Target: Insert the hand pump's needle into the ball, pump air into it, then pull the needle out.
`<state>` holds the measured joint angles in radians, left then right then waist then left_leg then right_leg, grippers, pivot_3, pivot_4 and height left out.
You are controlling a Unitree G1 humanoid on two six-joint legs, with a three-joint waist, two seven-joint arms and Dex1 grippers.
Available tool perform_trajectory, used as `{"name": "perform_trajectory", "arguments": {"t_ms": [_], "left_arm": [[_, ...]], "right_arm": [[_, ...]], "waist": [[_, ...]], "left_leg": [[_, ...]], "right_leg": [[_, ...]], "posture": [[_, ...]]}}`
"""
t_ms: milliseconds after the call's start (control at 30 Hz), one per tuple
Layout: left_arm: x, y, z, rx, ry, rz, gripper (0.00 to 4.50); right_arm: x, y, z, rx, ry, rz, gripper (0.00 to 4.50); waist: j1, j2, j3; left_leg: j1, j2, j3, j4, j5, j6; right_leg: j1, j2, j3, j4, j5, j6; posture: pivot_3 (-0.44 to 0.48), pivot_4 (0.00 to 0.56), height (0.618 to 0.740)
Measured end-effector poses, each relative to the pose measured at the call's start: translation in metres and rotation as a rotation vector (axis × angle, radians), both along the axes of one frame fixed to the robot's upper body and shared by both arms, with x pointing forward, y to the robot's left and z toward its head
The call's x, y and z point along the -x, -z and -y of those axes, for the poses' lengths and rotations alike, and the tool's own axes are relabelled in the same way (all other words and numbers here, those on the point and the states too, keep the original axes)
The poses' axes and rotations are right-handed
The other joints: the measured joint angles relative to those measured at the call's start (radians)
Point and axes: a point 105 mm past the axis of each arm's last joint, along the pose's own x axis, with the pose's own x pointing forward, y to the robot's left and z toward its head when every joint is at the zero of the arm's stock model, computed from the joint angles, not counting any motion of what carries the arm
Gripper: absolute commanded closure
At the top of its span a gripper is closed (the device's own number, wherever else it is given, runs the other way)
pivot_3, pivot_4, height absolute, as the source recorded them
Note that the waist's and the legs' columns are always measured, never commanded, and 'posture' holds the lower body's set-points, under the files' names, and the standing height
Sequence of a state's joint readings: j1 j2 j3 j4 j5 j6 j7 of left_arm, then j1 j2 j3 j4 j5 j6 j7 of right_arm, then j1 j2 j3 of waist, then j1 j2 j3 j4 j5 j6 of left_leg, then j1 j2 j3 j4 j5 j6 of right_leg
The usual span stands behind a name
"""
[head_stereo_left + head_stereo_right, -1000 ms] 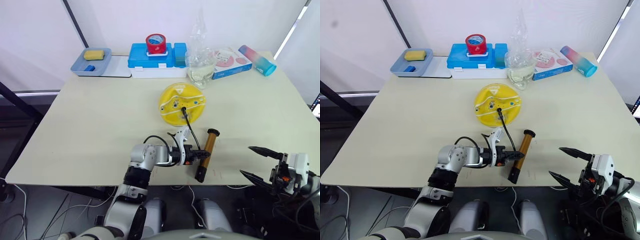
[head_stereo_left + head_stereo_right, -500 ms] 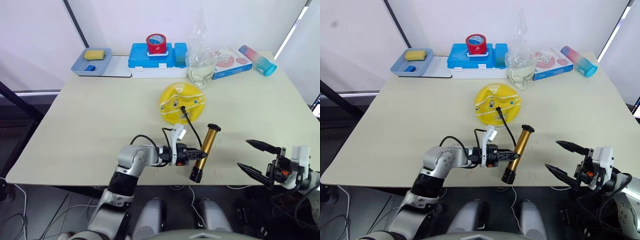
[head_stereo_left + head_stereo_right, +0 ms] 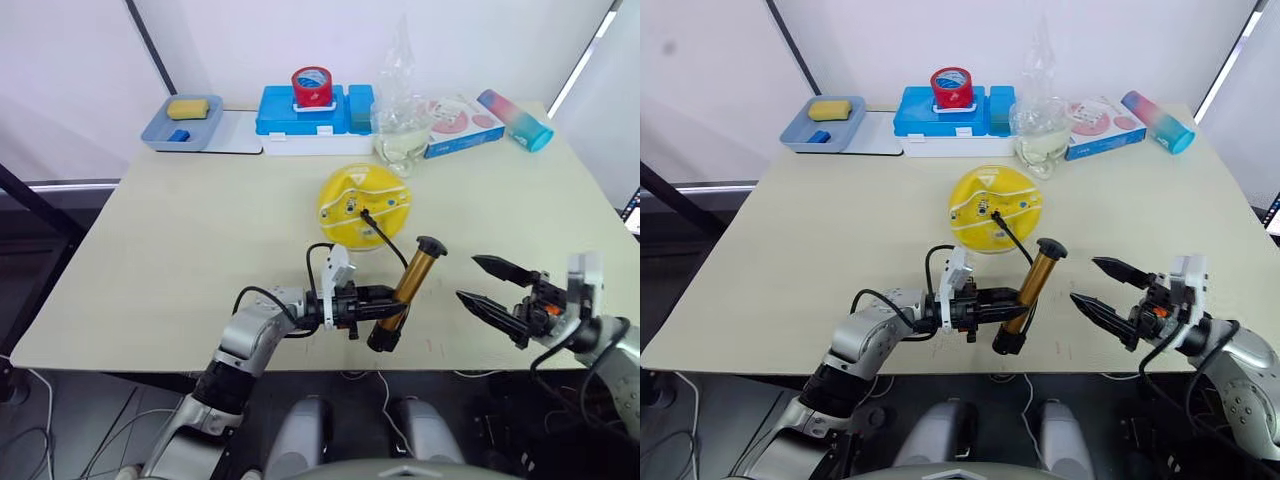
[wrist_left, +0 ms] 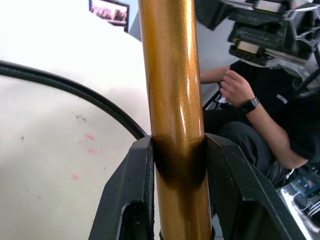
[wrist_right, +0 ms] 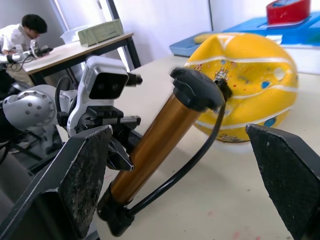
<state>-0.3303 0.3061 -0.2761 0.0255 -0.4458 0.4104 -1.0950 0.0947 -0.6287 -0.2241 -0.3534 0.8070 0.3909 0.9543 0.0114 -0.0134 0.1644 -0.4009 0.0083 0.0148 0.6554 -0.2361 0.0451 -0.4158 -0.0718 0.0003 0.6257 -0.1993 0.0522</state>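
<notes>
So the left hand (image 3: 392, 306) is pinching the hand pump (image 3: 406, 293) around the lower part of its gold barrel, both black fingers (image 4: 131, 200) pressing on either side of the tube. The pump is tilting, its bottom cap down near the front edge of the worktop (image 3: 180, 250) and the black top cap leaning toward about 1 o'clock. I can't tell if the bottom cap is touching the surface or hanging just above it.

The black hose (image 3: 385, 233) is running from the pump up to the ball (image 3: 364, 206), which is sitting saggy and flattish at 11 o'clock from the pump, mid-worktop. The hose end is meeting the ball's face near its middle; the needle itself is too small to make out.

The right hand (image 3: 492, 285) is hovering at 3 o'clock from the pump, fingers spread wide, holding nothing, tips pointing at the pump and a bit apart from it.

Along the far edge there's a blue box (image 3: 310, 112) with a red tape roll (image 3: 312, 87) on top, a grey tray (image 3: 180, 125) at 10 o'clock, and a clear plastic bag (image 3: 400, 130) just behind the ball.
</notes>
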Motion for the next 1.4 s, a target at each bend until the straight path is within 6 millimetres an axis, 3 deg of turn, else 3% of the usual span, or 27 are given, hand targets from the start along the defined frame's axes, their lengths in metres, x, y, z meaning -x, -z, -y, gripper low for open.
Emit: {"name": "perform_trajectory", "arguments": {"t_ms": [200,367,767,1033,1400], "left_arm": [[-0.005,0.011,-0.012,-0.019,0.040,0.273,3.48],[-0.013,0.015,-0.010,0.007,0.013,0.375,3.48],[-0.016,0.019,-0.006,0.066,-0.015,0.413,3.48],[-0.015,0.010,-0.005,0.129,-0.011,0.420,3.48],[-0.015,0.006,-0.006,0.152,-0.017,0.420,3.48]], "right_arm": [[-0.013,-0.010,-0.020,-0.008,-0.049,-0.009,0.00],[-0.014,-0.020,-0.034,-0.053,-0.098,0.030,0.00],[-0.014,-0.035,-0.070,-0.135,-0.253,0.062,0.00],[-0.024,-0.025,-0.069,-0.161,-0.212,0.040,0.00],[-0.022,-0.025,-0.068,-0.165,-0.233,0.051,0.00]], "waist": [[0.004,0.000,0.000],[0.004,0.000,0.000],[0.002,-0.001,0.000],[0.002,-0.001,0.000],[0.001,-0.001,0.000]], "left_leg": [[-0.001,0.000,0.000,0.000,0.000,0.000],[-0.003,-0.001,-0.001,0.000,0.000,0.000],[-0.003,-0.001,-0.002,0.000,0.000,0.000],[-0.003,-0.001,-0.002,0.000,0.000,0.000],[-0.003,-0.001,-0.003,0.000,0.000,0.000]], "right_leg": [[0.000,0.000,0.000,-0.001,0.001,-0.001],[-0.001,0.000,0.000,-0.001,0.001,-0.001],[-0.001,0.001,-0.001,-0.001,0.001,0.000],[-0.001,0.001,-0.001,0.000,0.001,-0.001],[-0.001,0.001,-0.001,0.000,0.001,-0.001]], "posture": [[0.000,0.150,0.739],[0.000,0.150,0.739],[0.000,0.150,0.739],[0.000,0.150,0.739],[0.000,0.150,0.739]]}}
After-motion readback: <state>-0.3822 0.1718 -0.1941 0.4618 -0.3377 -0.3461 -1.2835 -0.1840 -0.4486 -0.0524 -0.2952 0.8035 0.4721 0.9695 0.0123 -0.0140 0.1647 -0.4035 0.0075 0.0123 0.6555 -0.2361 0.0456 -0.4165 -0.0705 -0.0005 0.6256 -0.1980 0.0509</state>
